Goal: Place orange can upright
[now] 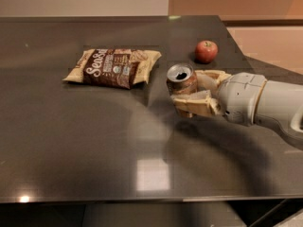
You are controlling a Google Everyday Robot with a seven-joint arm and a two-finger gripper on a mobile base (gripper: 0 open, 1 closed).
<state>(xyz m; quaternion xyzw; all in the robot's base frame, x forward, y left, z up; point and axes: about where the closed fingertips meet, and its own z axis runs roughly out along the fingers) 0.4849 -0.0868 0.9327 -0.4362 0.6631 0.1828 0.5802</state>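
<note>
The orange can point(182, 81) is coppery-orange with a silver opened top. It is held tilted, top facing up and toward the camera, a little above the dark table point(94, 141). My gripper point(191, 92) comes in from the right on a white arm point(265, 100). Its tan fingers point(193, 103) are shut on the can, one in front and one behind. The can's lower part is hidden behind the front finger.
A brown and cream snack bag point(113, 67) lies flat to the left of the can. A red apple point(206, 51) sits behind the gripper near the table's right edge. The table's front edge runs along the bottom of the view.
</note>
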